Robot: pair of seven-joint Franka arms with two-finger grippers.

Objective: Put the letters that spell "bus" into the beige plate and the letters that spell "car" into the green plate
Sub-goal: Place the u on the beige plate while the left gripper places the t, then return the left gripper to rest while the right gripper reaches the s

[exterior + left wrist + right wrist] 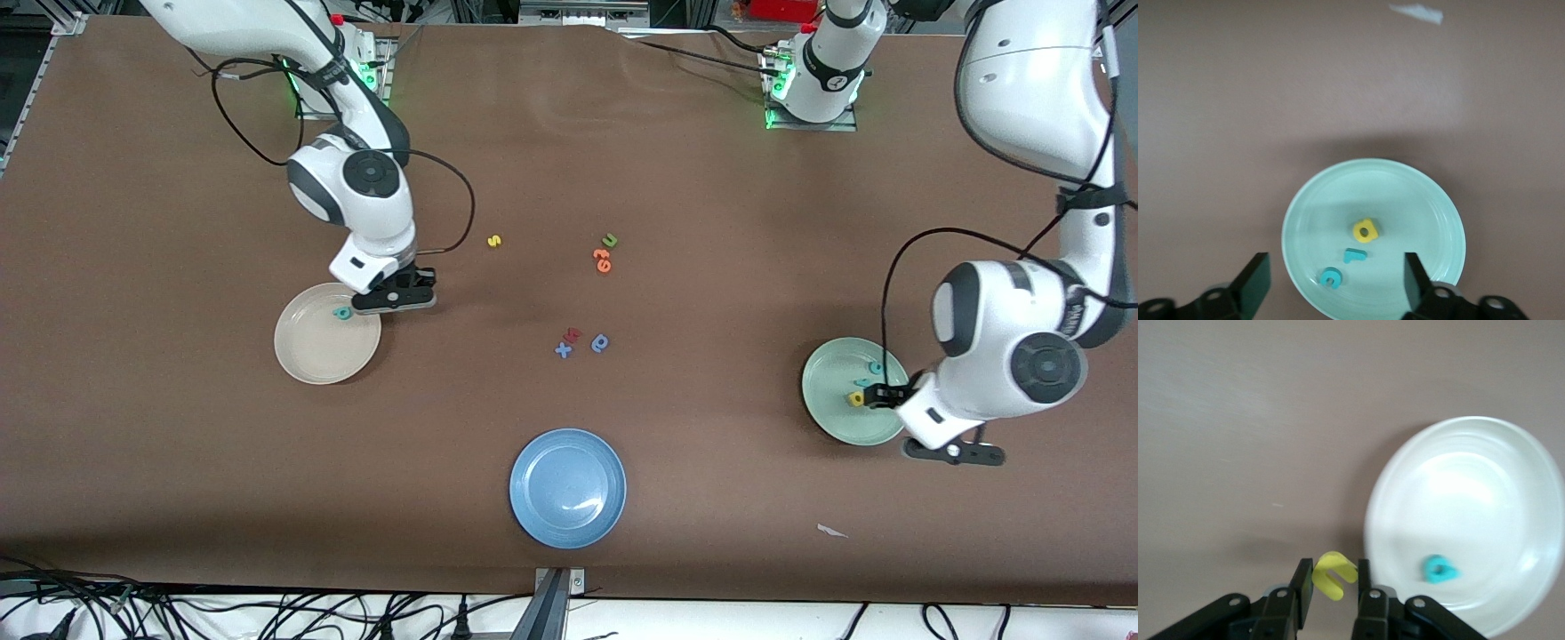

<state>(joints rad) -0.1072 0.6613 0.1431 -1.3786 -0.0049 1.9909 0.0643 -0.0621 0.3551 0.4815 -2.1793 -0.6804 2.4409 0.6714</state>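
Right gripper (pixel 1331 587) pinching yellow u (pixel 1333 575) at beige plate (pixel 307 356) edge, left gripper (pixel 1337 280) spread wide over green plate (pixel 1431 200) with three letters

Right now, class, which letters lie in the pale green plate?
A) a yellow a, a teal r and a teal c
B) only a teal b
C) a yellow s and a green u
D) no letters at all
A: the left wrist view shows the yellow a, the teal r and the teal c lying inside the pale green plate.
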